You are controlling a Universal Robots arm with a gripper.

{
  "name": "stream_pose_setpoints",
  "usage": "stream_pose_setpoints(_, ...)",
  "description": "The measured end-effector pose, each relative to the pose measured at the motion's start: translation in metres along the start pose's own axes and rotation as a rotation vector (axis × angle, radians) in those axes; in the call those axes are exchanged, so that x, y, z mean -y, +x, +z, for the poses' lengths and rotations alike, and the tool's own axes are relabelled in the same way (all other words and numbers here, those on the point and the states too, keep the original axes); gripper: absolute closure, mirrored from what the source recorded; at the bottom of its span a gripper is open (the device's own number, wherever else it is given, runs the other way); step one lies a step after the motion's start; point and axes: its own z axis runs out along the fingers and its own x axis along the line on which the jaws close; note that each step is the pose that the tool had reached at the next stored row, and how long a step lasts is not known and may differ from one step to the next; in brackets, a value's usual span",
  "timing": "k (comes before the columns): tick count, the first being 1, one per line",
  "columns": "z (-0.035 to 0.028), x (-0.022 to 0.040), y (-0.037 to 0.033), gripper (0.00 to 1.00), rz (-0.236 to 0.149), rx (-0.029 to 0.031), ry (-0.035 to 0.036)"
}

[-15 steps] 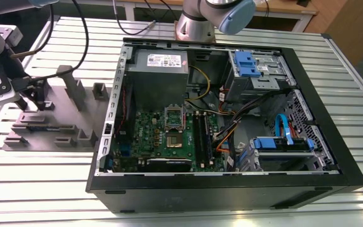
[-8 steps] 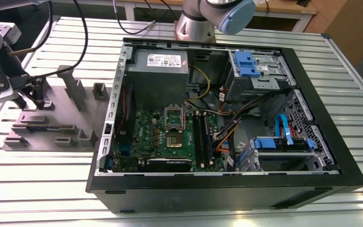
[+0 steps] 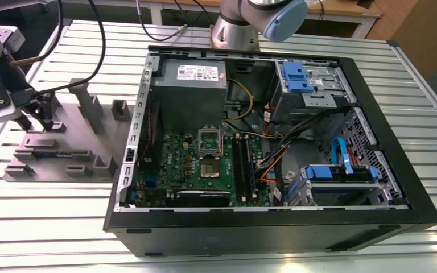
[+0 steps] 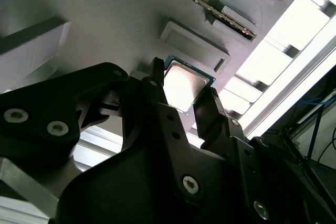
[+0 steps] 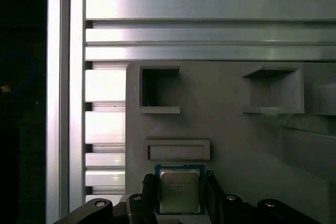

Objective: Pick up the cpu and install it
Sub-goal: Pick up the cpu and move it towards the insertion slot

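Hand straddles cpu side edges on grey fixture

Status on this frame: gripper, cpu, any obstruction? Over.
Gripper low over the grey fixture tray, straddling the cpu; grip unconfirmed. Cpu at the tray, outside the computer case. Nothing lying on the cpu.
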Motion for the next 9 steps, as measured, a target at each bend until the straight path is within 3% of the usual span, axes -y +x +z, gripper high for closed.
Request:
stream_pose_setpoints(5, -0.0009, 0.0000, 0.0000, 0.53, 0.000, 0.0000, 0.0000)
stream_pose_setpoints(7, -0.0081, -0.0003, -0.0001, 0.53, 0.000, -0.0001, 0.0000)
stream_pose_setpoints(9, -0.0081, -0.0003, -0.0001, 0.53, 0.000, 0.0000, 0.0001)
